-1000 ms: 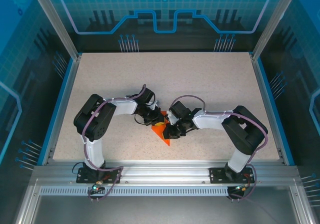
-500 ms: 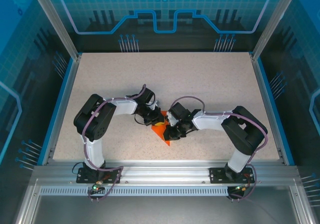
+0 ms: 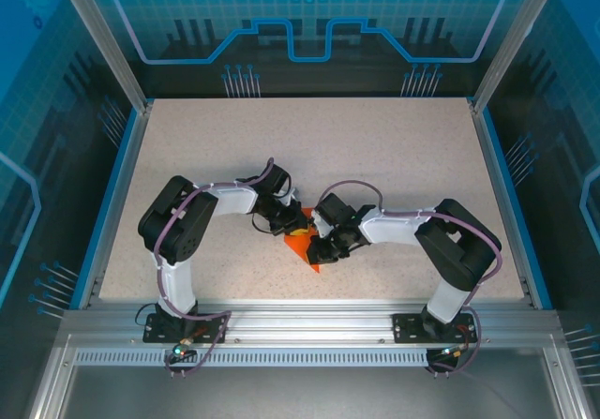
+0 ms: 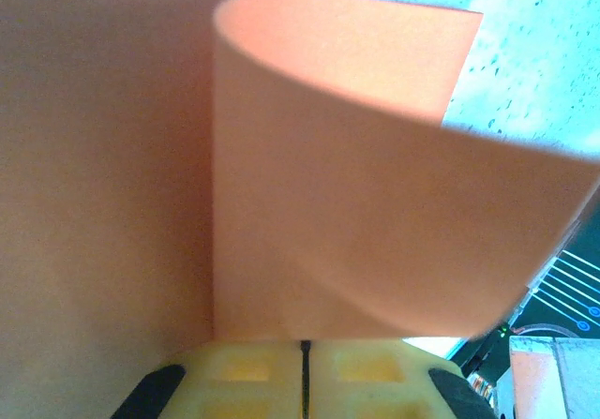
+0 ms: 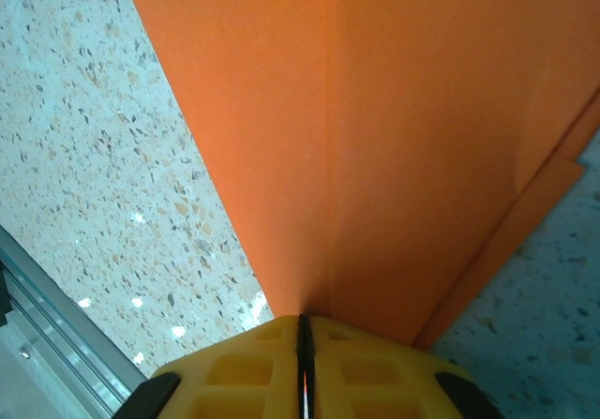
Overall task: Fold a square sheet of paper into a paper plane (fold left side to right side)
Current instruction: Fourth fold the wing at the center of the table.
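Your left end effector (image 4: 305, 346) is clamped on an edge of, and your right end effector presses its fingertips on, the thin bright orange paper sheet (image 3: 309, 256), centre-front on the speckled beige bench (image 3: 375, 147); open room beyond.

Speckled beige table (image 3: 375, 147), blue edge strips (image 3: 112, 203), aluminium frame rail (image 3: 300, 321), blue patterned backdrop (image 3: 309, 16)

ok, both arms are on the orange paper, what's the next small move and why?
Probably: the left jaws stay put while the right fingertips slide a little toward the front, to crease the fold. The left jaws are shut on the orange sheet; from the left wrist it stands bowed over in an open loop, not yet creased, while the right fingertips press along it.
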{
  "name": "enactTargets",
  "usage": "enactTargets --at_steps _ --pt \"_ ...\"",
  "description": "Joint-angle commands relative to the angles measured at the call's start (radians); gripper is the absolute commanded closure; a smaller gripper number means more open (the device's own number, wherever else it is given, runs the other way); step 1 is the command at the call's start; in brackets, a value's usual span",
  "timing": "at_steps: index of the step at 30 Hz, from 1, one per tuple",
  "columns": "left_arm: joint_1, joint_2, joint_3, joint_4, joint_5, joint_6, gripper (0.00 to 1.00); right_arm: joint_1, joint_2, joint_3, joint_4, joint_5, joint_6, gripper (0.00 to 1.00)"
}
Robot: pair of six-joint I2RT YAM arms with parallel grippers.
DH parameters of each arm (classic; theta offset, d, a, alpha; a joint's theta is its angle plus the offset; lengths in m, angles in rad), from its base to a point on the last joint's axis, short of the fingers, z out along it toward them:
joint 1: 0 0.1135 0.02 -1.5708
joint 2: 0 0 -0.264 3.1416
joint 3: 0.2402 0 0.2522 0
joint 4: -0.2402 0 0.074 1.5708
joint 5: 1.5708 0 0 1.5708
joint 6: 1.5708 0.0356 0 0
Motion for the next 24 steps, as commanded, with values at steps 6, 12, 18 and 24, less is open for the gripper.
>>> enactTargets --at_steps 6,12,18,24 --pt "-0.005 0.062 -0.014 -0.118 -0.105 0.000 0.91 0.028 -0.019 -0.036 -0.197 0.006 -0.038 0.89" --pt "-0.004 0.067 -0.011 -0.123 -0.111 0.002 0.91 0.032 -0.026 -0.049 -0.224 -0.010 -0.055 0.89" --pt "-0.004 0.069 -0.011 -0.126 -0.114 0.002 0.91 0.033 -0.033 -0.055 -0.235 -0.010 -0.057 0.89" --pt "-0.003 0.070 -0.012 -0.125 -0.115 0.002 0.91 0.034 -0.041 -0.066 -0.249 -0.011 -0.058 0.89"
